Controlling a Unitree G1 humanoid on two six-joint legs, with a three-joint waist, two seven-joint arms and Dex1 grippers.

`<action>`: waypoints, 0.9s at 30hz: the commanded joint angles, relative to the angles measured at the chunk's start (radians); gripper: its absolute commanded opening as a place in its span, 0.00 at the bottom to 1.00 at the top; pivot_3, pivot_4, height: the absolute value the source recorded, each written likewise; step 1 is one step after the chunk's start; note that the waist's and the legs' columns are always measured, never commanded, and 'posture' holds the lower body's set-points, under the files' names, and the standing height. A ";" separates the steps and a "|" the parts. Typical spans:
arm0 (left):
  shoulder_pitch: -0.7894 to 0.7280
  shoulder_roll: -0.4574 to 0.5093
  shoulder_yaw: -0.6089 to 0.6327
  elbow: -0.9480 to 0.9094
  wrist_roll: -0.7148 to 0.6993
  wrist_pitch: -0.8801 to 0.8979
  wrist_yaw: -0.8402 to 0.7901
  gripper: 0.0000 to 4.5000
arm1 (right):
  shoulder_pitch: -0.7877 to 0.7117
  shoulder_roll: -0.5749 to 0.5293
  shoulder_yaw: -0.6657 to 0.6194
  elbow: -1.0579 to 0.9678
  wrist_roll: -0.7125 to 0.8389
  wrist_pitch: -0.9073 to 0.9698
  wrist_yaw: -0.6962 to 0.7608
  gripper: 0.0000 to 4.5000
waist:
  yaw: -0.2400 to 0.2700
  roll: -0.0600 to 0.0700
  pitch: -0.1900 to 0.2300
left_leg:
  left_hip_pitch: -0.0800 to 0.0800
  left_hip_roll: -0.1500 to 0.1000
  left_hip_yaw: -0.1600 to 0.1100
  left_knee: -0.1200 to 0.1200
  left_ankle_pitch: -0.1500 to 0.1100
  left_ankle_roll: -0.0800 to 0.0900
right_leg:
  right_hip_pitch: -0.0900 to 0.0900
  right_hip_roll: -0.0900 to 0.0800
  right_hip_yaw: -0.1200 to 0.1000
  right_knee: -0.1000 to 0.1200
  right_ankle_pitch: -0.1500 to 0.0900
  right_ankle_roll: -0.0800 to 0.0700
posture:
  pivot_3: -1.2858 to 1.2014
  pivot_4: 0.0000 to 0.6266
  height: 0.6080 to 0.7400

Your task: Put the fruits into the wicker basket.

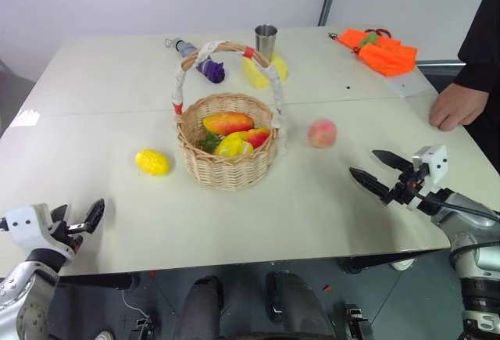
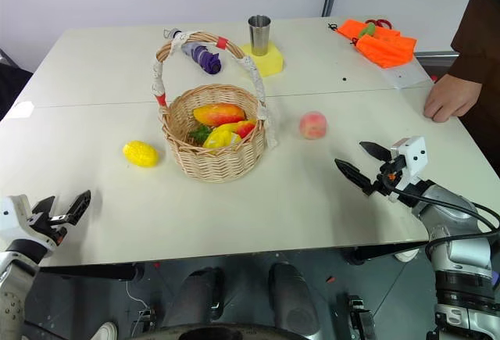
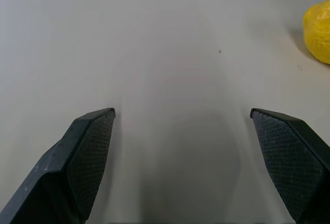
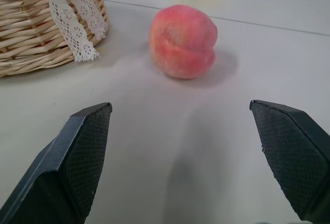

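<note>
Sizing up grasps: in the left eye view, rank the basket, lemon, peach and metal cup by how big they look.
Largest to smallest:
1. basket
2. lemon
3. metal cup, which stands farther from the camera, so its rank is unsure
4. peach, close to the lemon in size

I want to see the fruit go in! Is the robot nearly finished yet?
Not yet. The wicker basket already has some colorful things inside, but the lemon lies on the table on its left side and the peach on its right. Both hands are open and holding nothing: the right hand points at the peach, the left hand waits near the table edge. Both fruits still need picking up.
</note>
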 commanded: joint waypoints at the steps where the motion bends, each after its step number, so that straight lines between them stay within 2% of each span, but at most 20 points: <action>1: 0.000 0.004 0.019 -0.019 0.004 -0.030 -0.005 1.00 | -0.010 0.001 -0.013 -0.006 -0.003 -0.025 -0.005 0.99 | 0.000 0.000 0.000 | 0.000 0.000 0.000 0.000 0.000 0.000 | 0.000 0.000 0.000 0.000 0.000 0.000 | 0.52 0.24 1.00; 8: -0.018 0.011 0.014 -0.118 -0.095 0.053 -0.020 1.00 | -0.007 -0.015 -0.014 -0.080 0.028 0.019 0.001 0.99 | 0.001 0.000 0.000 | 0.000 0.000 0.000 0.000 0.000 0.000 | 0.000 0.000 0.000 0.000 0.000 0.000 | 0.52 0.24 1.00; 11: -0.058 0.048 0.015 -0.161 -0.139 0.108 -0.021 1.00 | -0.016 -0.033 -0.002 -0.154 0.059 0.071 0.019 0.99 | 0.001 0.000 0.000 | 0.000 0.000 0.000 0.000 0.000 0.000 | 0.000 0.000 0.000 0.000 0.000 0.000 | 0.52 0.24 1.00; 16: -0.177 0.153 -0.071 -0.206 -0.138 0.218 -0.022 1.00 | -0.040 -0.087 -0.009 -0.352 0.209 0.250 0.037 0.99 | 0.002 0.000 0.000 | 0.000 0.000 0.000 0.000 0.000 0.000 | 0.000 0.000 0.000 0.001 0.000 0.000 | 0.52 0.24 1.00; 21: -0.324 0.224 -0.193 -0.200 -0.051 0.321 0.057 1.00 | -0.050 -0.131 0.026 -0.552 0.308 0.358 0.028 0.99 | 0.004 0.000 0.000 | 0.000 0.000 0.000 -0.001 0.000 0.000 | 0.000 0.000 0.000 0.000 0.000 0.000 | 0.52 0.24 1.00; 23: -0.393 0.219 -0.223 -0.179 -0.012 0.392 0.144 1.00 | -0.056 -0.134 0.044 -0.595 0.310 0.367 0.018 0.99 | 0.004 0.000 0.000 | 0.000 0.000 -0.001 0.000 0.000 0.000 | 0.000 0.001 0.000 0.000 0.000 0.001 | 0.52 0.24 1.00; 27: -0.569 0.080 -0.236 -0.236 -0.034 0.562 0.367 1.00 | -0.087 -0.121 0.073 -0.625 0.323 0.384 -0.001 0.99 | 0.004 -0.001 0.001 | -0.001 0.000 -0.001 0.000 0.000 0.000 | 0.001 0.001 0.000 0.001 0.001 0.002 | 0.52 0.24 1.00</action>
